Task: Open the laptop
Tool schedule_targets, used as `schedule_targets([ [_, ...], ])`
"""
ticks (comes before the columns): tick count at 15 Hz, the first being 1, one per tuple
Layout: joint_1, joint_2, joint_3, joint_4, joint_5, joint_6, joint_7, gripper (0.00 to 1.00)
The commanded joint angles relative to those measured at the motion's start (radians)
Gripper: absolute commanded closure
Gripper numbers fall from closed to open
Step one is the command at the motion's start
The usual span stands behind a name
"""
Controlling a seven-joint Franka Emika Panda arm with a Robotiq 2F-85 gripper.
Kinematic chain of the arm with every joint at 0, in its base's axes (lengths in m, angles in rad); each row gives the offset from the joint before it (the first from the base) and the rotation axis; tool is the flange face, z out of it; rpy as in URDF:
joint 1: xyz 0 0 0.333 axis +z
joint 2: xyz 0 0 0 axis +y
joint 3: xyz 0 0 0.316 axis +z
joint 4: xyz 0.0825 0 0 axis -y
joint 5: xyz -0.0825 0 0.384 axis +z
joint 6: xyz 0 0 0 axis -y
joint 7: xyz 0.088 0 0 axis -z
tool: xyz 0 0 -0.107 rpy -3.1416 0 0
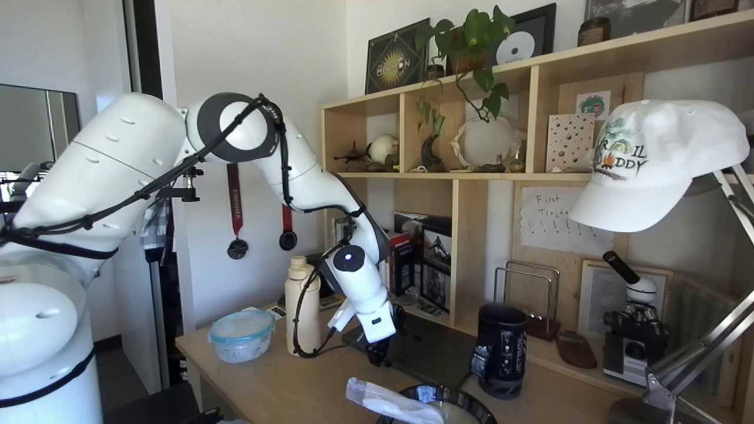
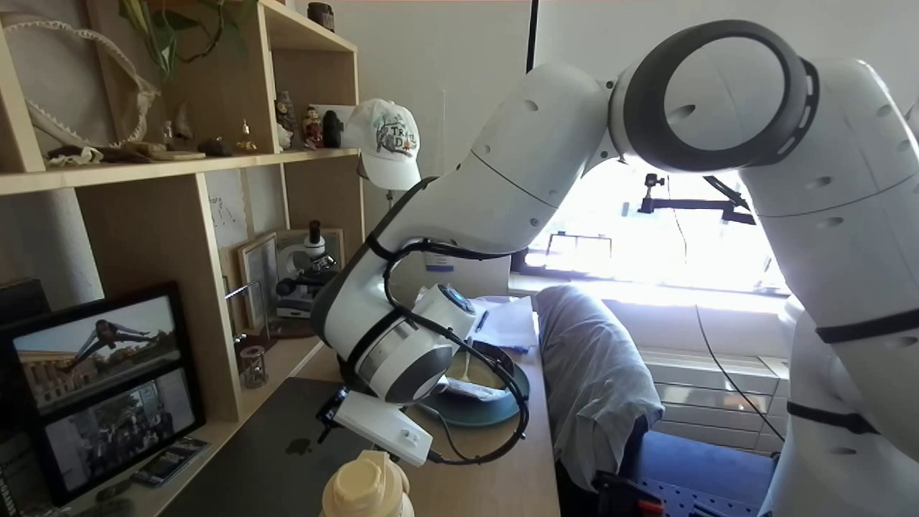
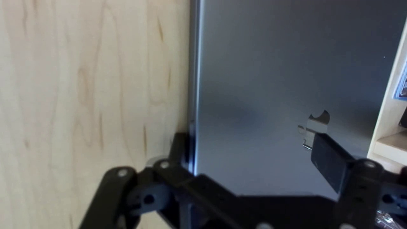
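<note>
The laptop [image 3: 270,79] lies flat on the desk, a thin dark slab with its lid down and a shiny apple logo facing up. Both exterior views show it too, partly covered by the arm: its dark lid [image 1: 436,347] and again the lid [image 2: 266,431]. My gripper [image 3: 251,141] is open and points down over it. One finger [image 3: 178,144] is just off the laptop's long edge on the bare-wood side; contact cannot be told. The opposite finger [image 3: 330,162] hangs over the lid beside the logo. Nothing is held between them.
Close to the laptop stand a black mug [image 1: 503,353] and a cream bottle [image 1: 301,306]. A dish [image 2: 495,409] with a plastic-wrapped item sits near the desk's front edge. A lidded tub [image 1: 242,335] is at the desk's end. Shelving [image 1: 465,247] rises behind the laptop.
</note>
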Motion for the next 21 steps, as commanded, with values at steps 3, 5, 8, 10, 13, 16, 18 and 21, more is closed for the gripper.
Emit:
schedule_targets([
  [3, 0.002, -0.002, 0.005, 0.03, -0.021, 0.02, 0.028, 0.0],
  [5, 0.002, -0.004, 0.005, 0.031, -0.025, 0.018, 0.027, 0.0],
  [8, 0.002, -0.015, 0.006, 0.027, -0.027, 0.009, 0.019, 0.0],
  [10, -0.001, -0.022, 0.012, 0.017, -0.043, 0.005, 0.027, 0.0],
  [13, -0.003, -0.035, 0.021, -0.002, -0.084, 0.002, 0.05, 0.0],
  [16, -0.002, -0.041, 0.024, -0.018, -0.136, 0.001, 0.087, 0.0],
  [18, -0.001, -0.046, 0.024, -0.029, -0.175, -0.003, 0.125, 0.0],
  [21, 0.005, -0.053, 0.019, -0.046, -0.243, -0.005, 0.194, 0.0],
])
